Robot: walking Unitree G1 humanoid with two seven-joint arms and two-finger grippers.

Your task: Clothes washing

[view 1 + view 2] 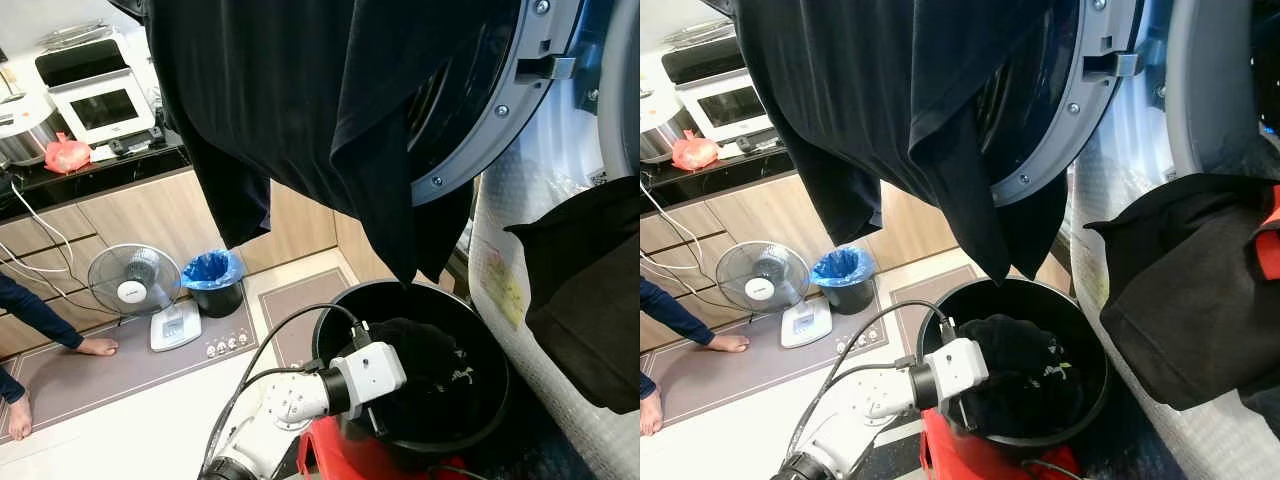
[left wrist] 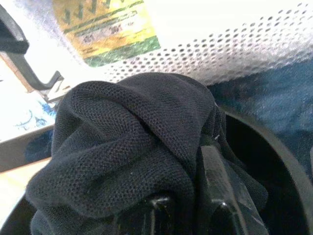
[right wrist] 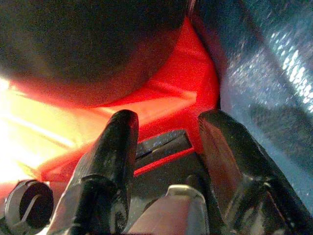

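Note:
A black bucket (image 1: pixel 495 400) on a red stool (image 1: pixel 345 458) holds a pile of dark clothes (image 1: pixel 430 360). My left gripper (image 2: pixel 183 196) reaches into the bucket from its near rim and is shut on a bunched dark knit garment (image 2: pixel 127 142). A large black garment (image 1: pixel 300 100) hangs across the top, over the washer's round door (image 1: pixel 500 110). Another black garment (image 1: pixel 1180 290) drapes from the washer at the right. My right gripper (image 3: pixel 168 122) is open, low beside the red stool (image 3: pixel 166 93) and under the bucket, with nothing between its fingers.
A standing fan (image 1: pixel 133 281), a bin with a blue liner (image 1: pixel 213 283) and a scale (image 1: pixel 176 326) sit on the floor mat at left. A person's bare feet and trouser legs are at the far left. A microwave (image 1: pixel 100 103) stands on the counter.

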